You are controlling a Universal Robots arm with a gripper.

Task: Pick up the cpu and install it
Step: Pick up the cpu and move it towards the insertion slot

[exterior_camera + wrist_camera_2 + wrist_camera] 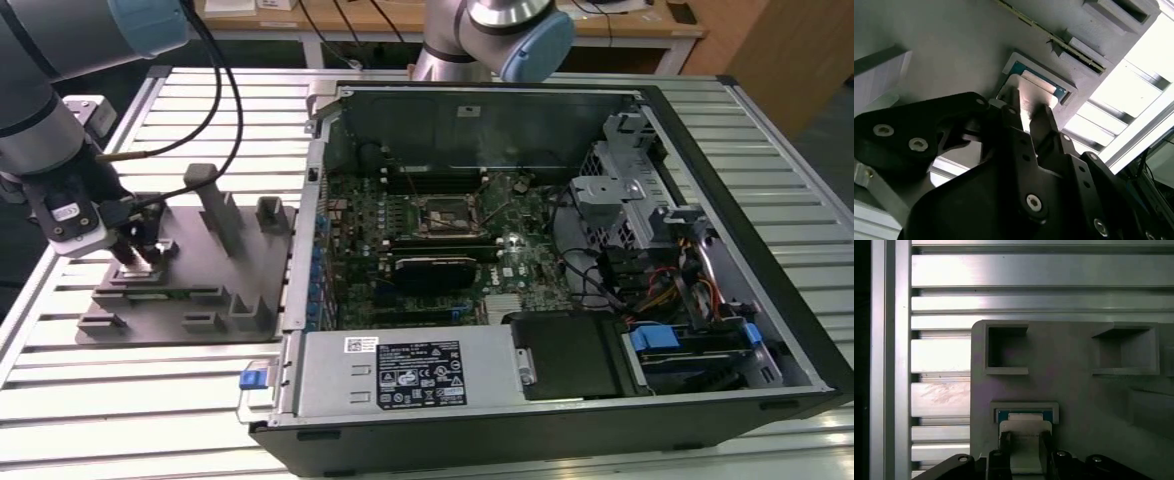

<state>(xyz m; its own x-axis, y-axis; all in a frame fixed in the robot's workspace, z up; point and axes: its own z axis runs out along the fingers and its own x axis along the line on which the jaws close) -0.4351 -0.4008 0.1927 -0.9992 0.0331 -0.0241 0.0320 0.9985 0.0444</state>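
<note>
On the slatted metal tabletop [120,400], at the exterior view's left, a grey tray [174,300] with upright posts [214,205] and square pockets. Down over the tray's left part, the arm [40,120], with dark fingers [134,250] right at the tray's surface. In both wrist views, the cpu [1025,432] [1029,97] lying flat in a shallow framed recess of the tray, silvery plate up, blue-green rim showing along one edge. Fingers parted only a little, one tip over each side of the plate, bright metal showing in the narrow gap; nothing lifted out of the recess. Touching the plate or just above it: cannot tell. Near the recess in the first wrist view, two deeper square pockets [1006,350] in the same grey block. Across the exterior view's centre and right, an open computer case [747,200] lying on its side, green motherboard [521,240] inside, black-framed socket [441,215] near the board's middle, well apart from tray and cpu. Just below the socket in that view, a black heatsink block [434,270].
</note>
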